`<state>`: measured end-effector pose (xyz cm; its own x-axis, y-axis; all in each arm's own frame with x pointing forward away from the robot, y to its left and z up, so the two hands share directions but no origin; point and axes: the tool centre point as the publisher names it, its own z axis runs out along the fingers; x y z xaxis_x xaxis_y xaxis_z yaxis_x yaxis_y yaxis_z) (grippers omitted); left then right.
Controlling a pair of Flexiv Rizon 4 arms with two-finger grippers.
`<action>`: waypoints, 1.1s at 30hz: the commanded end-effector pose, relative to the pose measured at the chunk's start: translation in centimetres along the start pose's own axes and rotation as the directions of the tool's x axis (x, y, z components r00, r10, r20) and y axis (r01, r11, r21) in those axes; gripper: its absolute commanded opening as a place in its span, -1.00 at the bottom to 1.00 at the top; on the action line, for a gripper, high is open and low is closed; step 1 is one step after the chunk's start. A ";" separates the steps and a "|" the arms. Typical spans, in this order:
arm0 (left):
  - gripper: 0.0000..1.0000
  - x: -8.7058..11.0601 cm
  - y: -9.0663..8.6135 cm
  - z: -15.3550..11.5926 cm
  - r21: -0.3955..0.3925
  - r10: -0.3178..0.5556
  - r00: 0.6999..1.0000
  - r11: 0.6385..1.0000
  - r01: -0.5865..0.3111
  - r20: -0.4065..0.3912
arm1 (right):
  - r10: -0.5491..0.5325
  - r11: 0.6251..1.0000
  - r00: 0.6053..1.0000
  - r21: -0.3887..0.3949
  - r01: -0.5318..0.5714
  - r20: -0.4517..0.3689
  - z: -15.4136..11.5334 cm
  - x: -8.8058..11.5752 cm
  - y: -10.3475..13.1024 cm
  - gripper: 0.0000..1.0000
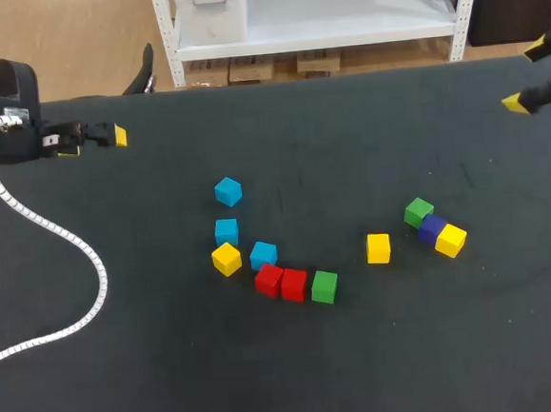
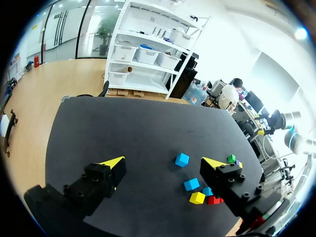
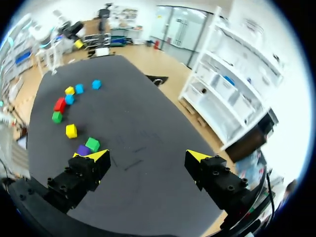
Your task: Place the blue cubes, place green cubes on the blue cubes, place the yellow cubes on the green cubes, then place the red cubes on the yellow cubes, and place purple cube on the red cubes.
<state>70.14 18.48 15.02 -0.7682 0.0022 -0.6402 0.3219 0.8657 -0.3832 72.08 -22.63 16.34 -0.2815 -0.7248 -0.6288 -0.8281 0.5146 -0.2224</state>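
Black tabletop (image 1: 155, 368), cubes lying singly about its middle.

- Left claw (image 2: 163, 164): by the far left edge, fingers spread wide, nothing held.
- Back blue cube (image 1: 228, 191): alone, left of centre.
- Mid blue cube (image 1: 226, 231): just nearer than the back one.
- Left yellow cube (image 1: 226, 258): just in front of the mid blue cube.
- Front blue cube (image 1: 263, 255): just right of the left yellow cube.
- Red cubes (image 1: 294, 285): two, side by side and touching, just in front of the front blue cube.
- Near green cube (image 1: 325, 286): just right of the right red cube.
- Middle yellow cube (image 1: 378, 247): apart, right of centre.
- Far green cube (image 1: 418, 212), purple cube (image 1: 432, 227), right yellow cube (image 1: 451, 240): one slanting row, touching.
- Right claw (image 3: 147, 156): over the far right corner, fingers spread wide, nothing held.
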 end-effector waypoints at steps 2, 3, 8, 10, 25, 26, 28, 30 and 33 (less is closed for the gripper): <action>1.00 0.0 0.0 0.0 -0.001 0.000 1.000 1.000 0.000 0.000 | -0.145 0.939 0.987 -0.307 0.158 0.065 0.2 0.3 -0.7 1.00; 1.00 0.0 0.0 0.0 -0.001 0.000 1.000 1.000 0.000 0.000 | -0.145 0.939 0.987 -0.307 0.158 0.065 0.2 0.3 -0.7 1.00; 1.00 0.0 0.0 0.0 -0.001 0.000 1.000 1.000 0.000 0.000 | -0.329 0.855 0.940 -0.395 0.337 0.091 1.0 0.2 -1.8 1.00; 1.00 0.0 0.0 0.0 -0.001 0.000 1.000 1.000 0.000 0.000 | -0.390 0.817 0.915 -0.419 0.397 0.107 1.2 0.1 -2.2 1.00; 1.00 0.0 0.0 0.0 -0.001 0.000 1.000 1.000 0.000 0.000 | -0.386 0.730 0.900 -0.531 0.431 0.201 2.9 2.9 -5.0 1.00; 1.00 0.0 0.0 0.0 -0.001 0.000 1.000 1.000 0.000 0.000 | -0.387 0.726 0.901 -0.537 0.430 0.198 2.9 3.0 -5.0 1.00; 1.00 0.0 0.0 0.0 -0.001 0.000 1.000 1.000 0.000 0.000 | -0.389 0.719 0.897 -0.540 0.437 0.208 2.9 3.1 -5.2 1.00; 1.00 0.0 0.0 0.0 -0.001 0.000 1.000 1.000 0.000 0.000 | -0.396 0.707 0.892 -0.547 0.448 0.220 2.9 3.2 -5.2 1.00; 1.00 0.0 0.0 0.0 -0.001 0.000 1.000 1.000 0.000 0.000 | -0.397 0.691 0.890 -0.565 0.450 0.224 2.9 3.4 -5.1 1.00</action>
<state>70.14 18.48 15.02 -0.7682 0.0023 -0.6403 0.3220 0.8657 -0.3832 76.10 -26.11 13.35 0.1889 -0.7724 -0.6064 -0.9768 -0.0844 -0.1968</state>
